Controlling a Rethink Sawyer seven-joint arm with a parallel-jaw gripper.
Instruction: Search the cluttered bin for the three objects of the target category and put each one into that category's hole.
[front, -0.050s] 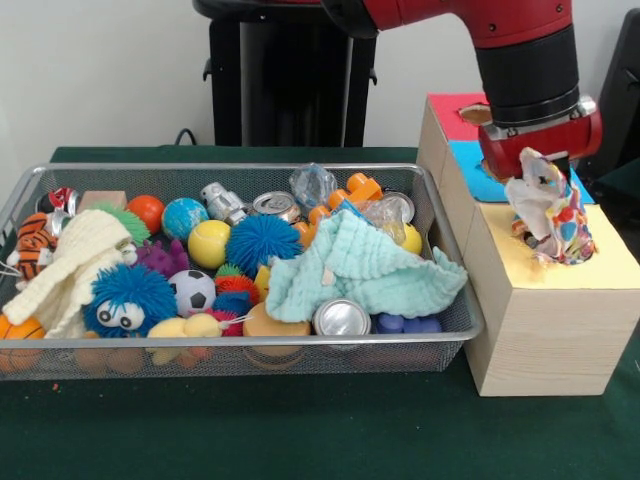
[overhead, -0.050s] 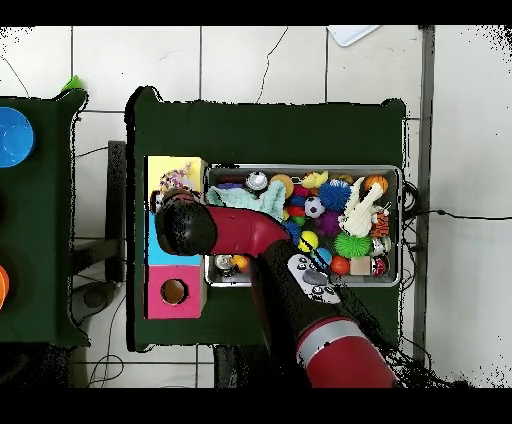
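Patterned cloth (front, -0.050s: 548, 205) hangs over the yellow hole (front, -0.050s: 545, 250)
Pincer (front, -0.050s: 540, 165) pinches its top so it dangles straight, lined up to drop into the wooden box (front, -0.050s: 540, 330)

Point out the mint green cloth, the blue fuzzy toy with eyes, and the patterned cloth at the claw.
mint green cloth (front, -0.050s: 352, 265), front view, its middle folds
blue fuzzy toy (front, -0.050s: 128, 298), front view, its body above the eyes
patterned cloth (front, -0.050s: 552, 210), front view, its hanging middle

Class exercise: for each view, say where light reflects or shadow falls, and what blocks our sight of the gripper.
Front view: the cans in the mesh bin catch bright glare, and the multicoloured cloth hides the gripper over the yellow box section. Overhead view: the arm covers the gripper and part of the bin.
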